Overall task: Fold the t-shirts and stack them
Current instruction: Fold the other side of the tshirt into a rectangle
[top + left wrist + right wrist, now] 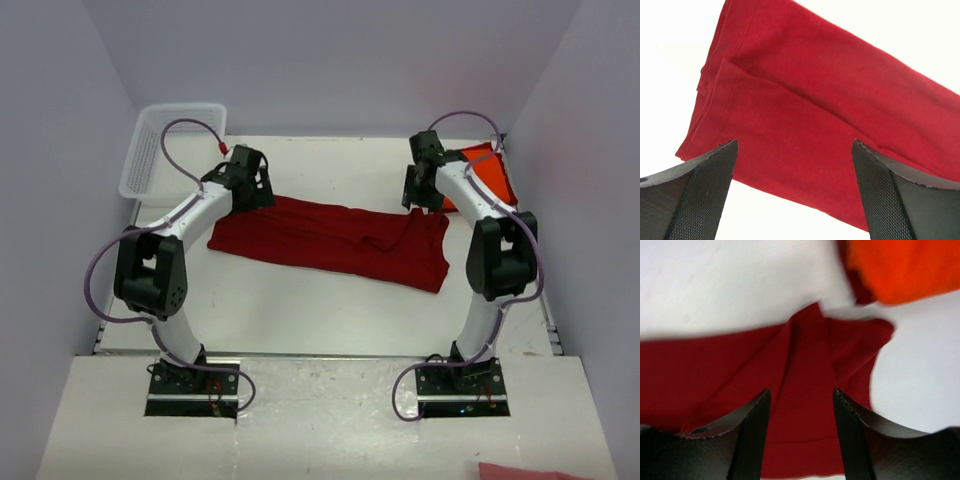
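Three shirts lie on the table (300, 310). The red shirt (330, 240) stretches as a long band across the middle, and the orange shirt (492, 175) sits on another red one in the far right corner, partly behind the right arm. The red band's long axis runs side to side, with its left end a little farther back than its right. That puts one end under each arm, and neither arm is clearly the nearer one.

The left gripper (794, 145) hovers above the left end with its fingers spread as wide as they go and nothing between them. Through the gap the cloth shows flat below, with a folded edge crossing it at a slant.

The right gripper (801, 392) hangs over the far right corner of the red shirt, just beside the orange one. Its fingers stand about half apart. Rumpled red cloth lies beneath them, and I'd say they have hold of nothing.

Both arms reach forward from their bases with elbows raised and wrists tipped down at the cloth. A white basket (165, 140) stands in the far left corner, well apart from the shirts.

My guess is that the next fold runs across the long axis, so each gripper would take its own end.
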